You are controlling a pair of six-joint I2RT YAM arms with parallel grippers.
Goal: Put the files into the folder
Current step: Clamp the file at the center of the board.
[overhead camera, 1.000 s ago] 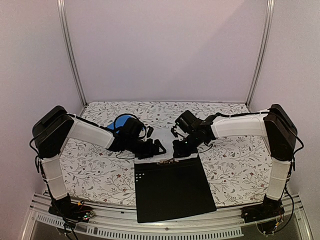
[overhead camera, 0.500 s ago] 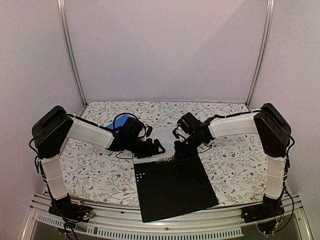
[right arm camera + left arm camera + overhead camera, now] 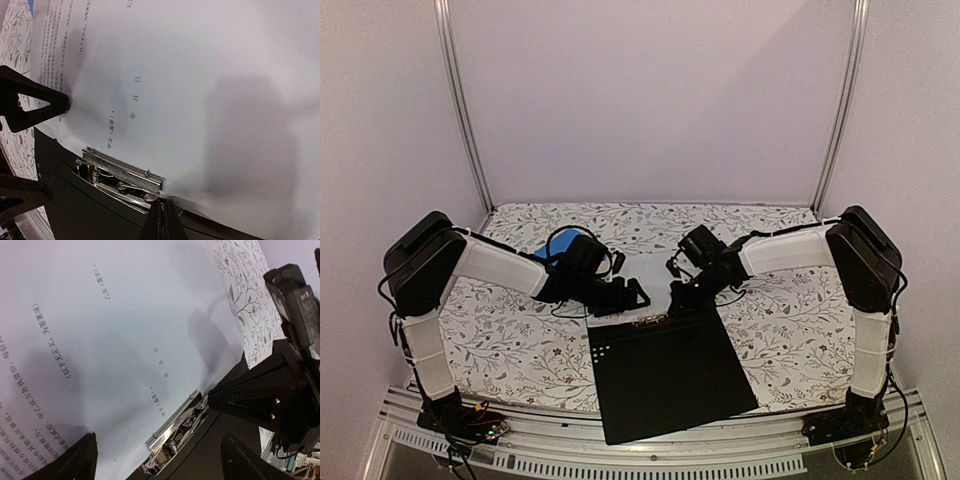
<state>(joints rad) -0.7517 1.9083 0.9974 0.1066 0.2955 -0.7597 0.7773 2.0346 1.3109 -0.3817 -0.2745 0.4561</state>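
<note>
Reaching inward to the folder's (image 3: pixel 665 375) clip (image 3: pixel 120 177), the left arm's (image 3: pixel 500 265) jaws gape wide, the right arm's (image 3: pixel 785 250) pinched together.

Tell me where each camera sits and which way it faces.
Top: above and behind the arms, looking down on the table and open folder; both arms show.
Left wrist: faces paper and clip; open left gripper at bottom.
Right wrist: faces the same paper; shut right gripper at bottom.
Both wrist views share the clip.

left fingers (image 3: pixel 75 461) spread wide, right fingers (image 3: pixel 157 224) closed
</note>
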